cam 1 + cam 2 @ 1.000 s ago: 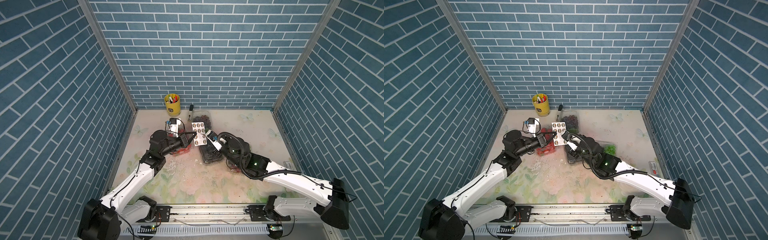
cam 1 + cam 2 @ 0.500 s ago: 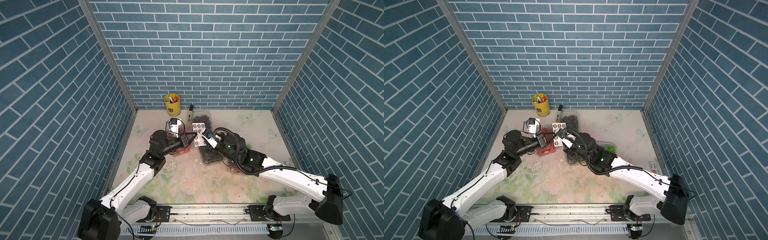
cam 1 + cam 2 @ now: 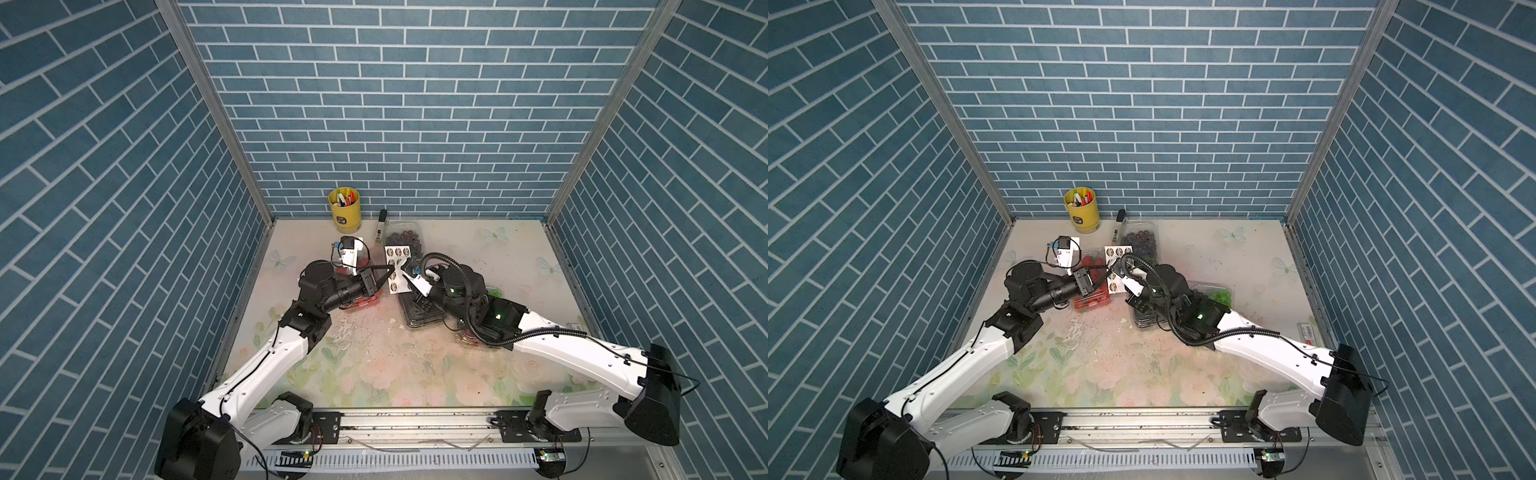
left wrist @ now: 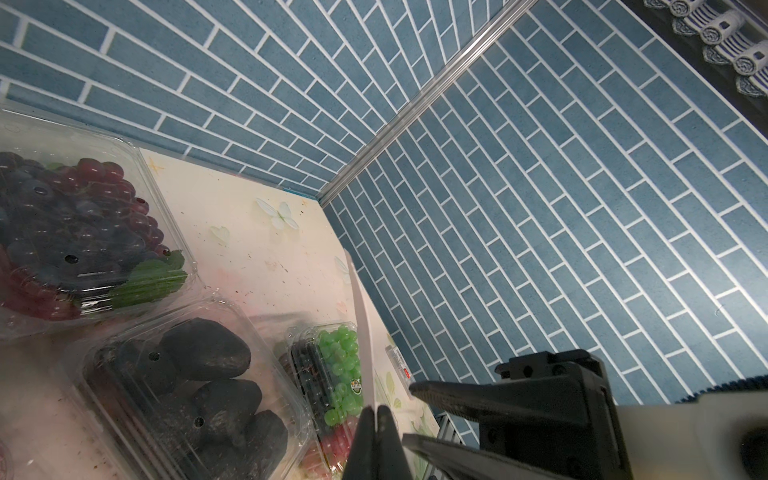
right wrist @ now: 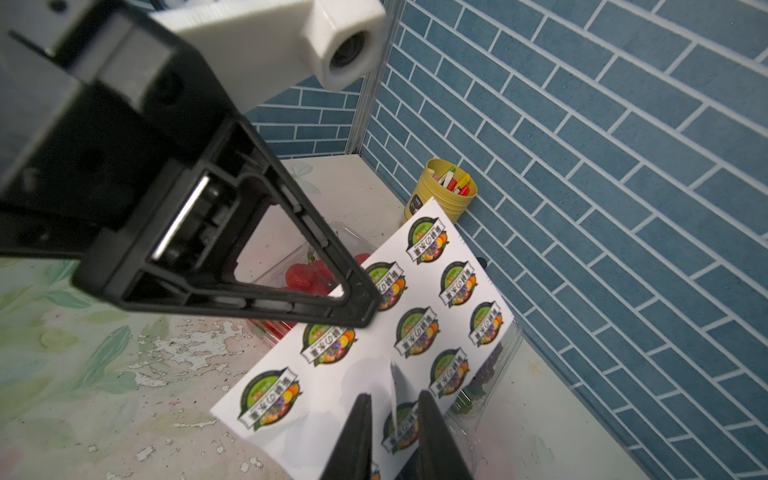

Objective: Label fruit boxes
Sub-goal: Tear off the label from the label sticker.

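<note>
Now; left gripper (image 3: 387, 272) clamps sticker sheet (image 5: 419, 293); right gripper (image 5: 390, 401) slightly parted; strawberry box (image 3: 1096, 302) beneath left gripper

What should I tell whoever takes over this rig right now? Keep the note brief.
Left gripper: shut on the sticker sheet, holding it up in the air.
Right gripper: open, jaws either side of a lifted flap on that sheet.
Boxes: strawberry box beneath the left gripper, dark grape box farthest back, black fruit box and mixed grape box side by side near the right gripper.
Done: cannot confirm a label on any box.
Left: peel a sticker, press one on each box.
</note>
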You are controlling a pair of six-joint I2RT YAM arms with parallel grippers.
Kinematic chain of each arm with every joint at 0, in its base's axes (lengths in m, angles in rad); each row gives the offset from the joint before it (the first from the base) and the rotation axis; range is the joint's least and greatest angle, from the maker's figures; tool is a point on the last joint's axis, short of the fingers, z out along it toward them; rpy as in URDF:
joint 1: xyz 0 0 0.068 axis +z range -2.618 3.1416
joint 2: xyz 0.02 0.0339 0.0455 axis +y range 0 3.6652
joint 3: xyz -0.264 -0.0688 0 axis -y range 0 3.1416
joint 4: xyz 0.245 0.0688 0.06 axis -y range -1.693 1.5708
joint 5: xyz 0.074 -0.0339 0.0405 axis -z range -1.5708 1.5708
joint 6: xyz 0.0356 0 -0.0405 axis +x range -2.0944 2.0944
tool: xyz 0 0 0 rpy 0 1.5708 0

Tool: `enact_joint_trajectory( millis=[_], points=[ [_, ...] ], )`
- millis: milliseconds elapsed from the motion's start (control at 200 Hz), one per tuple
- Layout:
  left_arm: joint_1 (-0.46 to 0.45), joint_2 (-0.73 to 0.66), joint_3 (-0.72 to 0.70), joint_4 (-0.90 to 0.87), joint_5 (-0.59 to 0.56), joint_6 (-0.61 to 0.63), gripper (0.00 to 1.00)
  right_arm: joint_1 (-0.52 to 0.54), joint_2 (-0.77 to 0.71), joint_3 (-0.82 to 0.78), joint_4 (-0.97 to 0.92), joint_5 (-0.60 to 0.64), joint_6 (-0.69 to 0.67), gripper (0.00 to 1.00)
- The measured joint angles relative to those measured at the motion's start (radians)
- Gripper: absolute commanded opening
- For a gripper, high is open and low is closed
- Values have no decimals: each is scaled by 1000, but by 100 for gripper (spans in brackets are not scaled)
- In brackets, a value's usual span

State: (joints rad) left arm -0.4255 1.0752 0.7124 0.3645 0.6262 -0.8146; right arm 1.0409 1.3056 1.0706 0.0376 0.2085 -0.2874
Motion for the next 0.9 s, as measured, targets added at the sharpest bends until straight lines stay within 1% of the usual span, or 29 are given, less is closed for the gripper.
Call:
enact_joint_trajectory(
  millis=[550, 615, 765, 810, 840, 900],
  points=[
    [0, 0, 0, 0, 0, -1, 0, -6, 9, 0, 0, -5, 2, 16],
    [0, 0, 0, 0, 1, -1, 0, -6, 9, 0, 0, -6, 2, 12],
    [0, 0, 0, 0, 3, -1, 0, -7, 11, 0, 2, -10, 3, 11],
    [0, 0, 0, 0, 3, -1, 0, -7, 13, 0, 2, -11, 3, 5],
    [0, 0, 0, 0, 4, -1, 0, -8, 14, 0, 2, -12, 4, 0],
    [0, 0, 0, 0, 4, -1, 0, -8, 17, 0, 2, -14, 9, 0]
  ],
)
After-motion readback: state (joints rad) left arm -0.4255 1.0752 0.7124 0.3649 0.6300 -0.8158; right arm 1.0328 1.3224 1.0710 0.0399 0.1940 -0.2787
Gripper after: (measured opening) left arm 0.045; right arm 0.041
